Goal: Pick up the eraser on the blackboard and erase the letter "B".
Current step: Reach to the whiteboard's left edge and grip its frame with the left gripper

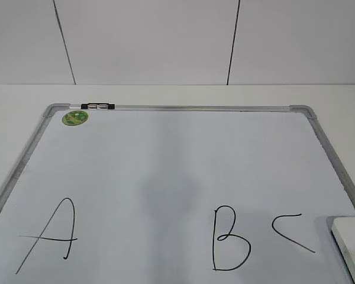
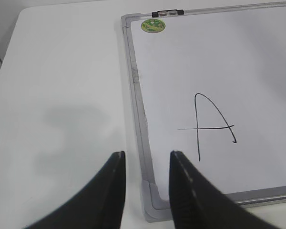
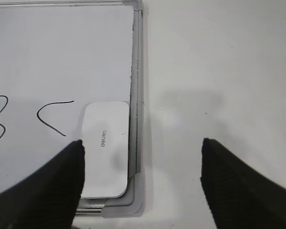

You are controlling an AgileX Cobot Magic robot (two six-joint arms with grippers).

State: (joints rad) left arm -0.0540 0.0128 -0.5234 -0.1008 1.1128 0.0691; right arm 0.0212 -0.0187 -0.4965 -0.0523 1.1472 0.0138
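The blackboard (image 1: 183,171) is a white board with a silver-grey frame, lying flat on the table. The letter "B" (image 1: 229,238) is drawn in black near its front edge, between an "A" (image 1: 47,235) and a "C" stroke (image 1: 291,232). The eraser (image 1: 349,239) lies flat in the board's front right corner; it also shows in the right wrist view (image 3: 106,148), against the frame. My right gripper (image 3: 142,145) is open wide above the board's corner, its left finger beside the eraser. My left gripper (image 2: 146,156) is open and empty over the board's front left corner (image 2: 150,193).
A green round sticker (image 1: 74,118) and a black-and-silver clip (image 1: 97,106) sit at the board's far left corner. White table (image 2: 62,95) lies left of the board and right of it (image 3: 214,71). A panelled wall stands behind.
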